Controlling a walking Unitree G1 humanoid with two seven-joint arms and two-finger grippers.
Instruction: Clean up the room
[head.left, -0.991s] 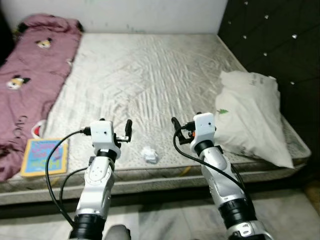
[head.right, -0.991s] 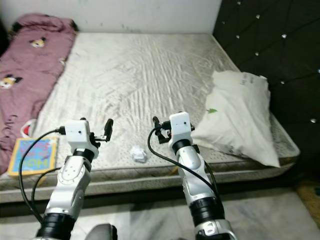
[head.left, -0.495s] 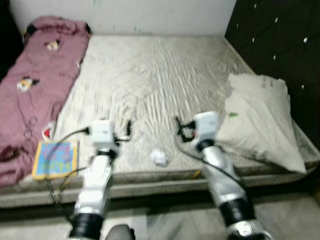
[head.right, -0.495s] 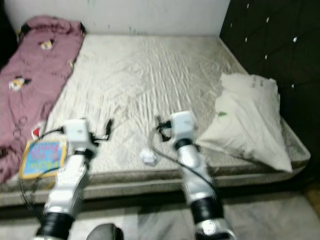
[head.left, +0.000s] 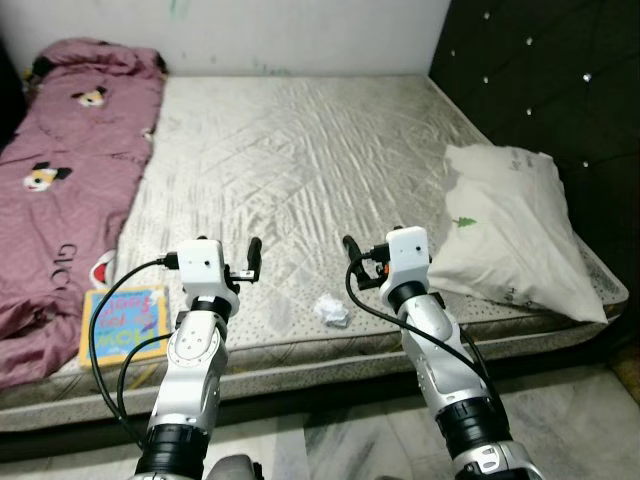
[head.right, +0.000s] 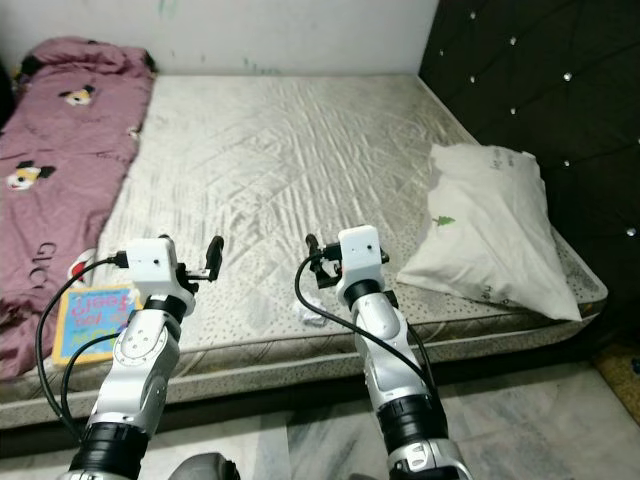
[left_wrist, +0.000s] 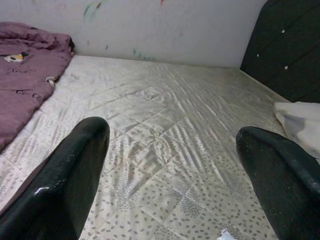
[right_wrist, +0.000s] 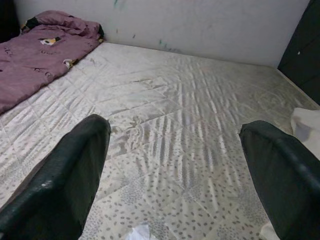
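Black grippers (left_wrist: 170, 165) (right_wrist: 175, 170) wide apart (both empty)

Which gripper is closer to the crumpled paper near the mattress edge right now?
Right. The right gripper sits just above and slightly right of the crumpled paper; the left gripper is farther off to its left. Both are open.

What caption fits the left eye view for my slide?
Both open grippers, left gripper and right gripper, hover over the mattress edge flanking a crumpled paper.
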